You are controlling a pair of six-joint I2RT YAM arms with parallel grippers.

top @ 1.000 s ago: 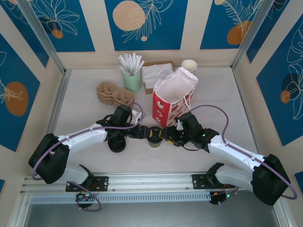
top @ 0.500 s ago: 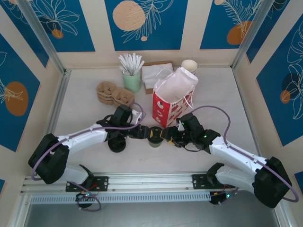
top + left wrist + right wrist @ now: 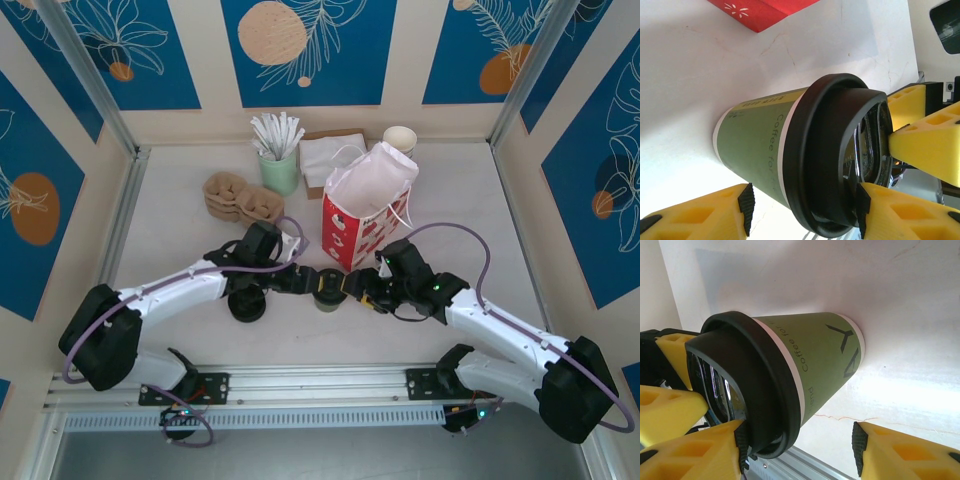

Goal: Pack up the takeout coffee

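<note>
Left gripper (image 3: 804, 202) and right gripper (image 3: 798, 440) flank the takeout coffee (image 3: 327, 288) with jaws parted, neither clamping it. The coffee stands upright just before the red-and-white bag (image 3: 365, 215). An uneven push could tip it or pop its lid.

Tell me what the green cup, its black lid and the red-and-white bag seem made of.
The cup looks like paper, matte with printed lettering. Its lid seems moulded plastic, smooth and slightly glossy. The bag is probably paper, judging by its creases.
</note>
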